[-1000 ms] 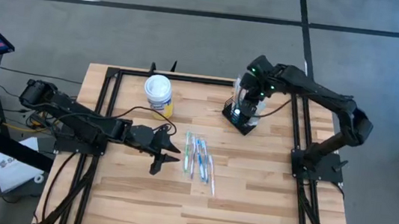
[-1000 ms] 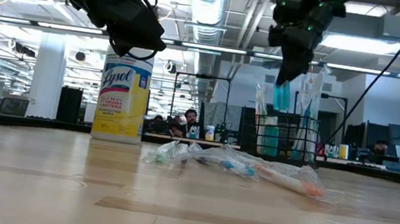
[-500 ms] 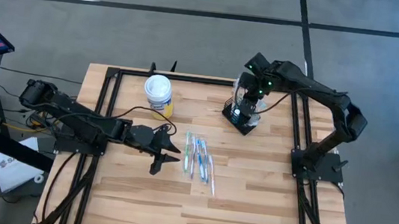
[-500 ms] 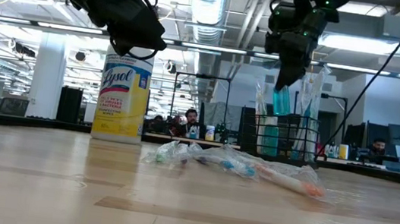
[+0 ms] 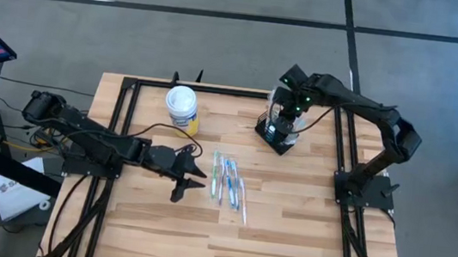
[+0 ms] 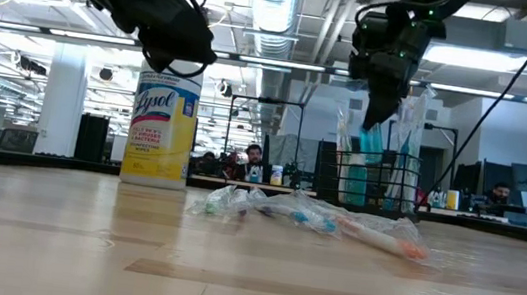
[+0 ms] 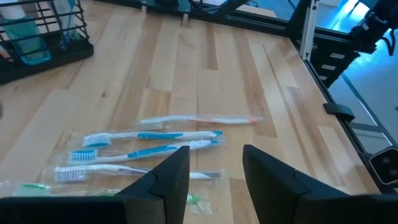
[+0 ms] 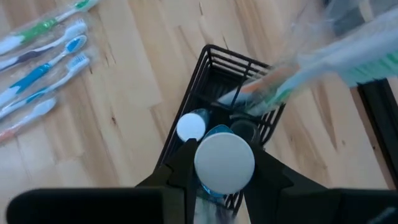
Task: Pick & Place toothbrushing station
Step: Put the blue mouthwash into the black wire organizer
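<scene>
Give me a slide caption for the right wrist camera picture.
Right gripper holds a white-capped blue bottle above the black wire caddy, wrapped toothbrushes lying nearby.

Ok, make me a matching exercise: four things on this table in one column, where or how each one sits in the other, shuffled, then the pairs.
Things:
1. wipes canister
2. wrapped toothbrushes
3. wire caddy
4. left gripper

Places or states:
A. lying flat in a row at mid-table
B. under the right gripper, which holds a blue bottle with a white cap over it
C. standing upright near the far edge, white lid on top
D. jaws open, hovering beside the toothbrushes

Pairs: 1-C, 2-A, 3-B, 4-D
</scene>
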Motion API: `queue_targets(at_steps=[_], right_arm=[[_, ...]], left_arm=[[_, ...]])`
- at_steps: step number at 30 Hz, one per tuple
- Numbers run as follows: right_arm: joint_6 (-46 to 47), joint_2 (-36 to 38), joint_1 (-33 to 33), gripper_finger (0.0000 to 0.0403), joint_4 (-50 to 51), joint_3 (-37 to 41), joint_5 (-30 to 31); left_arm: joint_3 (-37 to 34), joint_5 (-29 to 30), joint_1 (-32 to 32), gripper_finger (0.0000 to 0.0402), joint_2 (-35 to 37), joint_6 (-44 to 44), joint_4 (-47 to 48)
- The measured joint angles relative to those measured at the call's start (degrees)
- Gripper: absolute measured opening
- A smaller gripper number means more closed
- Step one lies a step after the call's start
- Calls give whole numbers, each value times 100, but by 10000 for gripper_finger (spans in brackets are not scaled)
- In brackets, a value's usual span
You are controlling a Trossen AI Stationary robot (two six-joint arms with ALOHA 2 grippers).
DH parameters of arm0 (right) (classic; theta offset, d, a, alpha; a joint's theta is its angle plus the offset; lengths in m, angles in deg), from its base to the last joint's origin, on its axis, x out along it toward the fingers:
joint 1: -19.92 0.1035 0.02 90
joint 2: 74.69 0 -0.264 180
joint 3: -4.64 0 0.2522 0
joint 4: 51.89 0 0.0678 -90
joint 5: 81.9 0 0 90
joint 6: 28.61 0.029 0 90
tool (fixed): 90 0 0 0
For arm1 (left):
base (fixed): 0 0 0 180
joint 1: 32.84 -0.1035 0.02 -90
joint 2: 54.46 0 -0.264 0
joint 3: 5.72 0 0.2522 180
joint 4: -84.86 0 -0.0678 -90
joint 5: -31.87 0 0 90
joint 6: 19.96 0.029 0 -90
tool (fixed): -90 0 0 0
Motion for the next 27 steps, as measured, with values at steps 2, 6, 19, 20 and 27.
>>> queue_targets(at_steps=[2,6,19,20,27], right_arm=[[-44,-2,-2,84,-139,80,-1],[-51,0,-42,84,-135,99,-4],[-123,8,-125,84,-131,170,-4],[-140,11,-125,84,-193,237,-2],[-197,13,-258,84,-398,479,-94]], left_arm=[[0,0,19,144,0,0,-9],[0,-1,21,144,0,-1,-15],[0,-28,67,144,0,-40,-15],[0,-29,80,144,0,-42,-15],[0,-25,82,144,0,-46,-20]])
